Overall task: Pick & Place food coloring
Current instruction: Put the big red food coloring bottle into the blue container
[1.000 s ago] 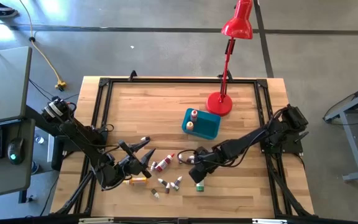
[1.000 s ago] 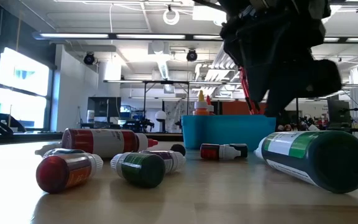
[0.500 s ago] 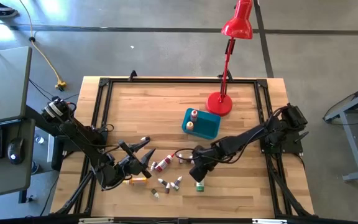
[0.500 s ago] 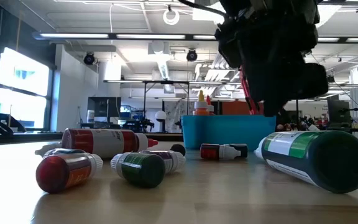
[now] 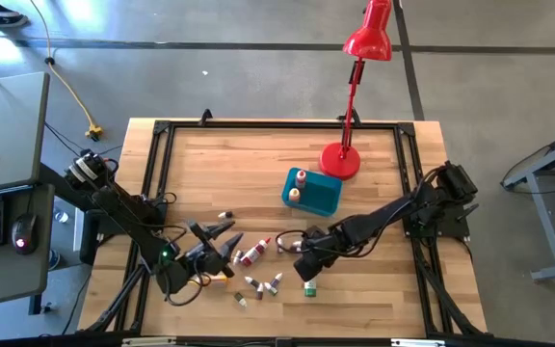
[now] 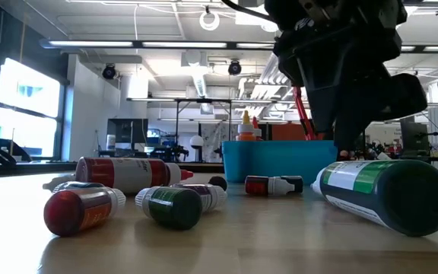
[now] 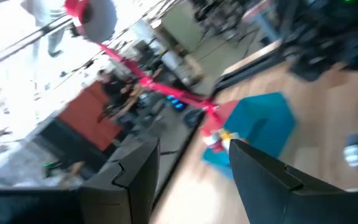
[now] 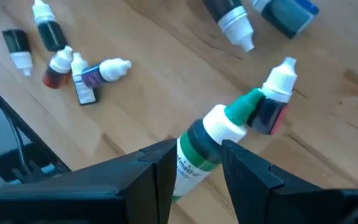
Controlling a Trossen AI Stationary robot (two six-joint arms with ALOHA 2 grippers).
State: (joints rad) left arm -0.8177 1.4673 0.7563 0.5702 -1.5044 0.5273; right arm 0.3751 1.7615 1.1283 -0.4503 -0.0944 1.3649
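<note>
Since a second ago the left end effector has dropped a little, while the right end effector stays low over the scattered bottles. Its fingers are parted above a green food coloring bottle, white collar and green tip poking out ahead of them. Just past that tip lies a dark red bottle with a white cap, and two more dark bottles lie farther on. A small cluster of bottles lies between the two end effectors, with a green one just beside the right one. The left end effector hovers with fingers apart and nothing between them, near an orange bottle. Farther back stands a teal tub with two bottles upright in it, touching the base of a red lamp. Both arms reach inward from the counter's sides, stretched low.
</note>
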